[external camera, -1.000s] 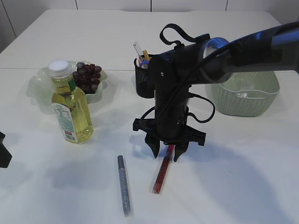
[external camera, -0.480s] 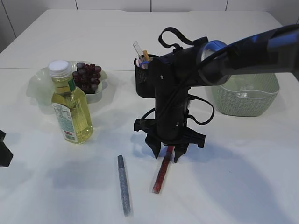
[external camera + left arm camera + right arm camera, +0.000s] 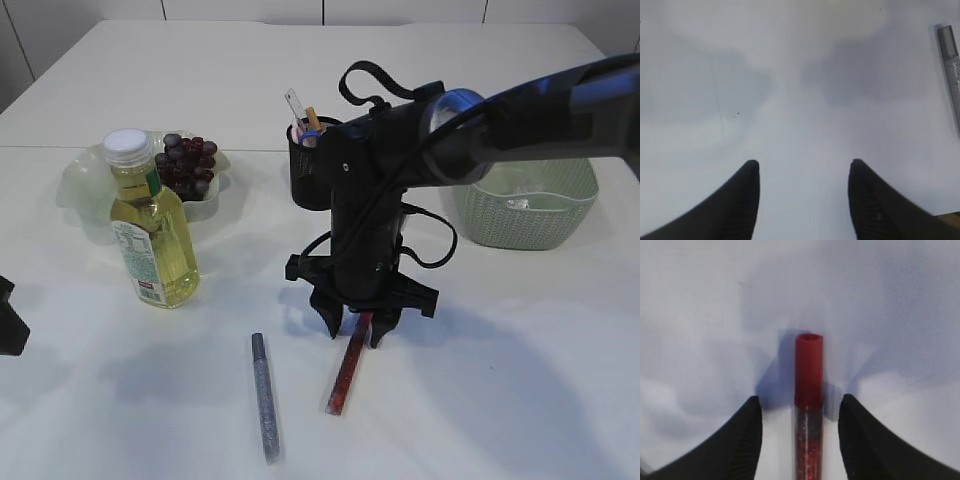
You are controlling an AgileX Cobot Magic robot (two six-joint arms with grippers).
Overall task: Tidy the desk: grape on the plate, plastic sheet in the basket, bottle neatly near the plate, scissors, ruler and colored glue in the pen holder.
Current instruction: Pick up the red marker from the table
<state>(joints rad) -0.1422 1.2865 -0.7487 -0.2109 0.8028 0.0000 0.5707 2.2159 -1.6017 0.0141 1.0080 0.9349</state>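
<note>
Right wrist view shows the right gripper (image 3: 799,412) with jaws apart, straddling the capped end of the red glue pen (image 3: 808,390) lying on the table (image 3: 700,300), nothing clamped yet; in the exterior view this sits lower centre, with the silver glue pen (image 3: 265,398) to its left and the pen holder (image 3: 308,165) above. The slim tube could roll or skid aside if one jaw touches first. The left gripper (image 3: 804,200) hangs open over bare table. The bottle (image 3: 151,222) label is too small to read
</note>
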